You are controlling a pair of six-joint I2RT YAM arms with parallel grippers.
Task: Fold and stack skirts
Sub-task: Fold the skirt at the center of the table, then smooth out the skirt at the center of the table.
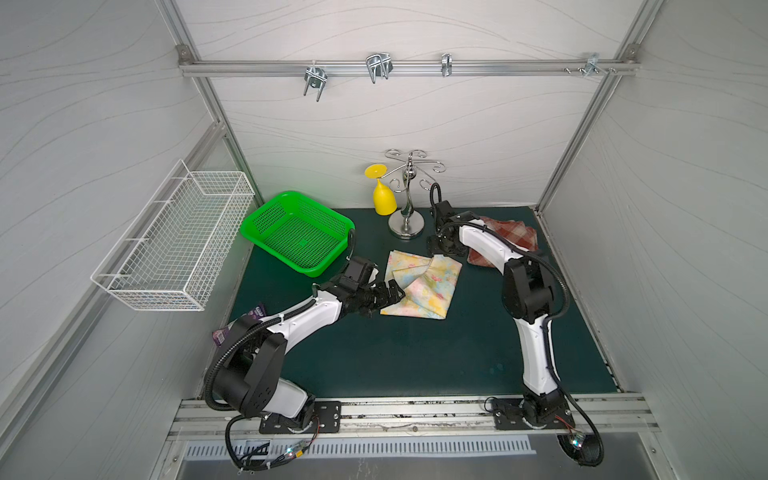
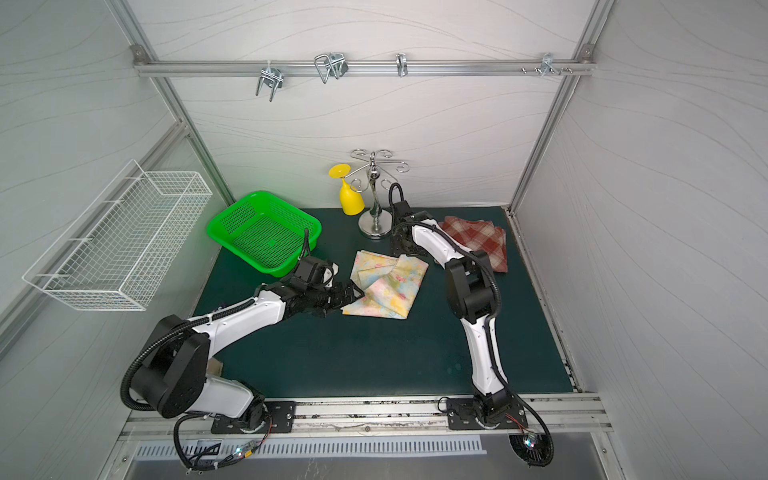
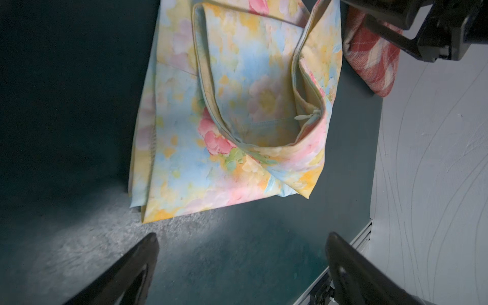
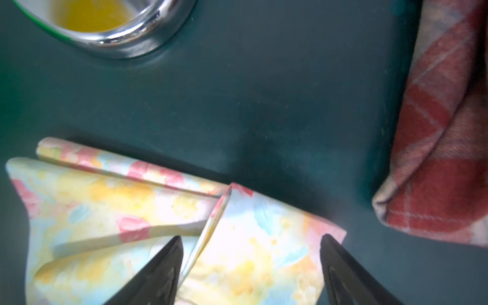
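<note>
The pale yellow-blue floral skirt (image 1: 428, 286) (image 2: 390, 291) lies partly folded in the middle of the green mat, its waist opening (image 3: 250, 105) gaping. Behind it on the right, the red-brown plaid skirt (image 1: 511, 235) (image 2: 478, 239) lies bunched and partly hidden by my right arm. My left gripper (image 1: 397, 293) (image 3: 241, 239) is open at the floral skirt's left edge, with bare mat between its fingers. Over that skirt's far right corner (image 4: 264, 237), my right gripper (image 1: 435, 249) (image 4: 250, 241) points down, open, its fingers straddling a fold. The plaid skirt (image 4: 443, 158) lies just beside it.
A green basket (image 1: 299, 235) stands at the back left. A chrome cup stand (image 1: 406, 226) with a yellow cup (image 1: 384, 199) is close behind my right gripper. A white wire basket (image 1: 174, 245) hangs on the left wall. A purple wrapper (image 1: 255, 311) lies by my left arm.
</note>
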